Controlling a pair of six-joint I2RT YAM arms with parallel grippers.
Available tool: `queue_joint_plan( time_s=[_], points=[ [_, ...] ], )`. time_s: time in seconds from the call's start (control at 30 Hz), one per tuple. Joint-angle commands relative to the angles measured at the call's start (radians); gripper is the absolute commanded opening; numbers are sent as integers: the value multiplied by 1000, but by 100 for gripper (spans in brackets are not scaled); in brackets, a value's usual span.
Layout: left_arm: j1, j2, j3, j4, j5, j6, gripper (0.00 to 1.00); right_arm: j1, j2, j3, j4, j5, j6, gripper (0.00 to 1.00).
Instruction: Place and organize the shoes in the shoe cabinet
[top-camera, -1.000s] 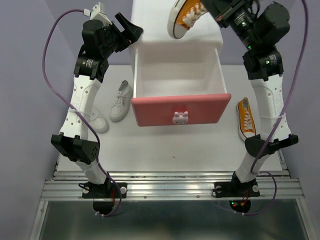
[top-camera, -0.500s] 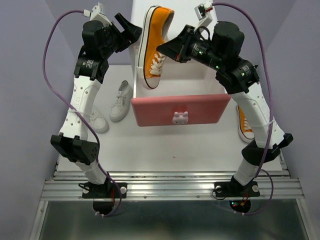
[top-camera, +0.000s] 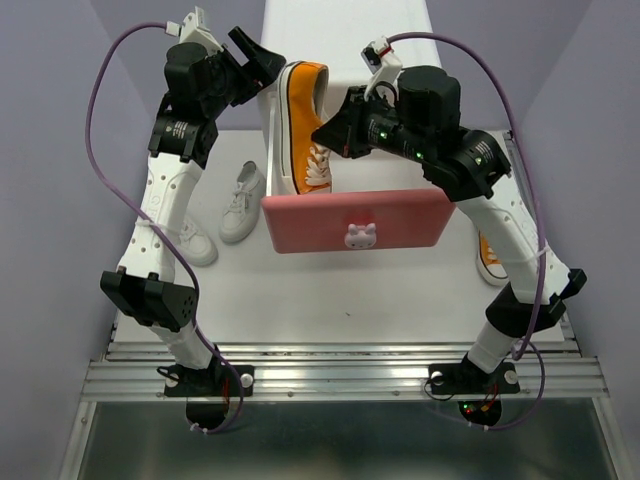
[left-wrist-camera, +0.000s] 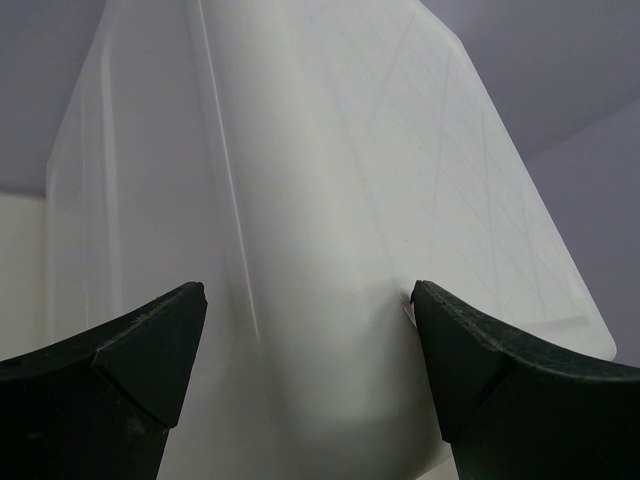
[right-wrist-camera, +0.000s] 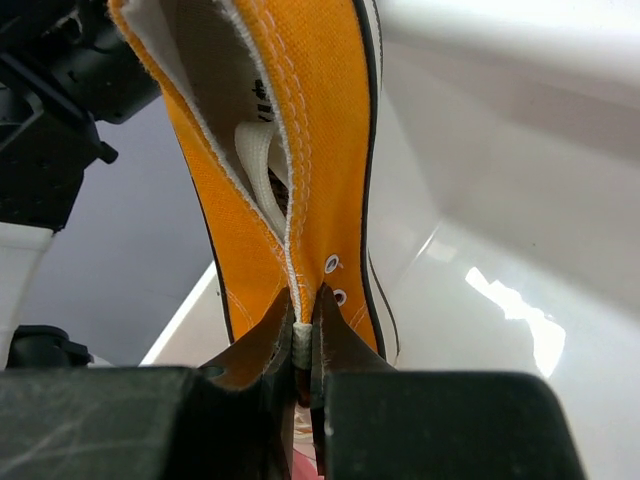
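The right tool (top-camera: 335, 130) pinches one orange canvas sneaker (top-camera: 305, 120) over the open pink-fronted plastic drawer (top-camera: 355, 222) beneath it; three more sneakers (top-camera: 243, 203) wait on the surface (top-camera: 350, 290).

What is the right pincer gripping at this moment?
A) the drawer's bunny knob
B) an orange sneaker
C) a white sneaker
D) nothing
B: the right pincer is shut on the orange sneaker, pinching its canvas upper beside the eyelets, at the left end of the open drawer.
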Motion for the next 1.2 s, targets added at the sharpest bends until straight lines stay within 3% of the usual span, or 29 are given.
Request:
queue_joint_plan(
  time_s=[0.0,0.3,0.47,0.93,1.17],
  points=[
    [12,66,-75,-335,-92,106,94,54,-71,29,11,82,-30,1],
    [10,75,-63,-338,-108,97,94,86,-57,51,-142,134,-47,1],
    [9,87,-43,-343,-114,95,94,86,-53,30,-144,218,-26,0],
    [9,107,-25,-346,-117,92,94,86,52,54,-196,263,-11,1],
    [9,109,-25,-341,-124,91,94,86,87,65,-153,396,68,1]
  ],
)
